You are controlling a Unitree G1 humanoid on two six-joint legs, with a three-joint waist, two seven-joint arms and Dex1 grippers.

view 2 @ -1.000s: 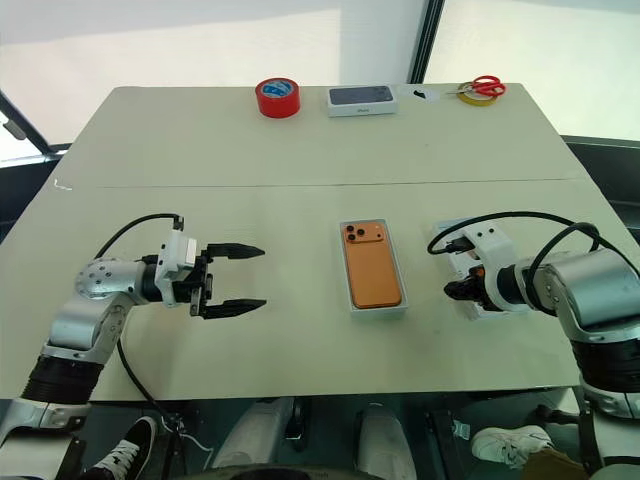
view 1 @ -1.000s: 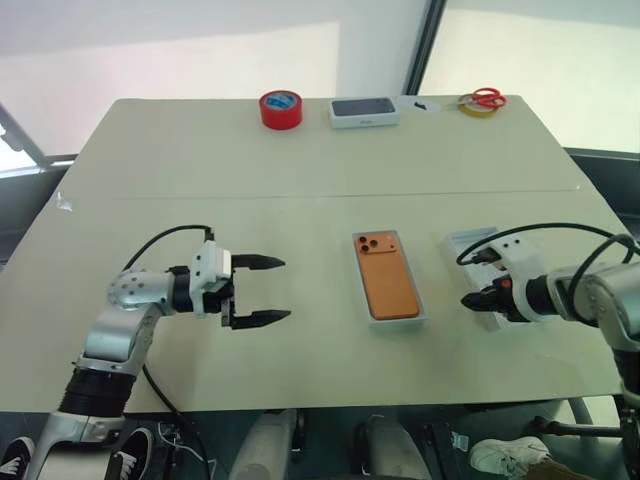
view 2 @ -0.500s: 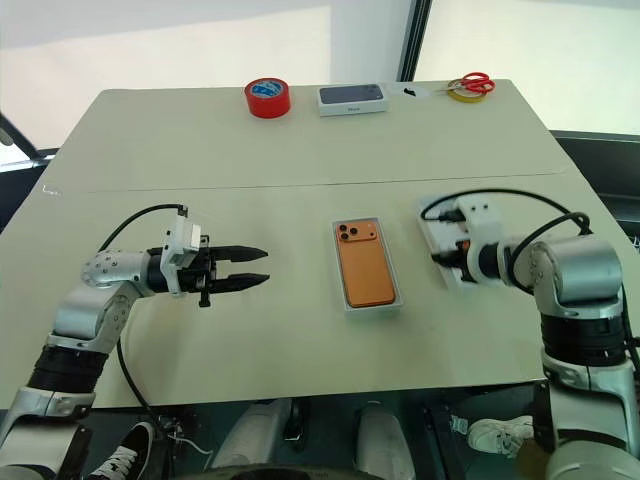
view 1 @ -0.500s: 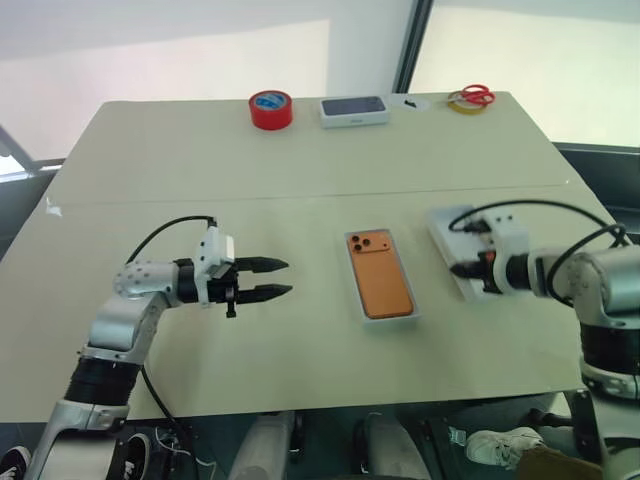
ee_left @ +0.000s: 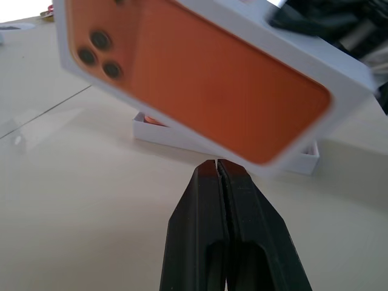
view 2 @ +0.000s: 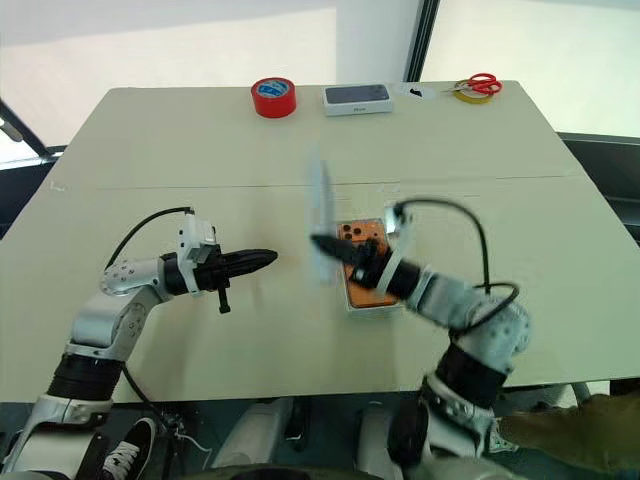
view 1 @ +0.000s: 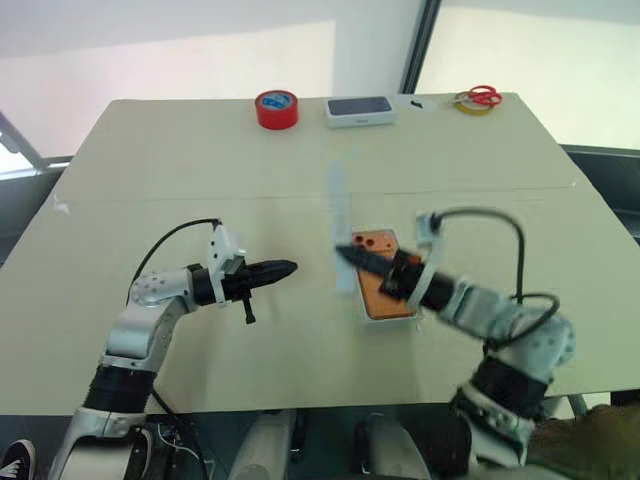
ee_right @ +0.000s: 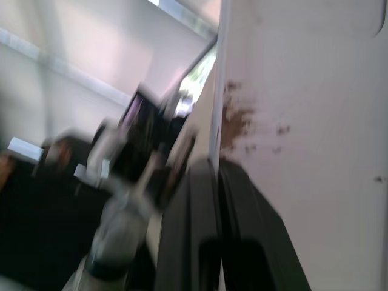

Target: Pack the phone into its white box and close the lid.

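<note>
Right hand [view 1: 352, 258]: clamped on the lid [ee_left: 200, 73], carrying it edge-up in mid-air. In the head views the lid reads as a pale blurred sliver just at the tray's nine o'clock side, so it looks to be on the move.

Lid: in the left wrist view its printed orange face is tilted, hanging above the tray, not seated. My guess: it is pinched by one wall so the open side can be swung down over the tray.

Phone [view 1: 382, 278]: lying flat, camera cluster up, inside the white box [ee_left: 306, 165] at the middle of the worktop [view 1: 180, 160], partly covered by the right arm. Packed already, I'd say.

Left hand [view 1: 281, 268]: fingers pressed together, gripping nothing, pointing toward three o'clock at the tray, apart from it. Judged as standing by to steady the tray.

Step in hand: lid placement; packing looks done, closing not yet.

Risk: the lid is tilted, so a corner could catch the tray wall.

Twelve o'clock edge: red tape roll [view 1: 277, 108], another white box with a dark phone picture [view 1: 361, 110], scissors [view 1: 484, 96], all well clear.
</note>
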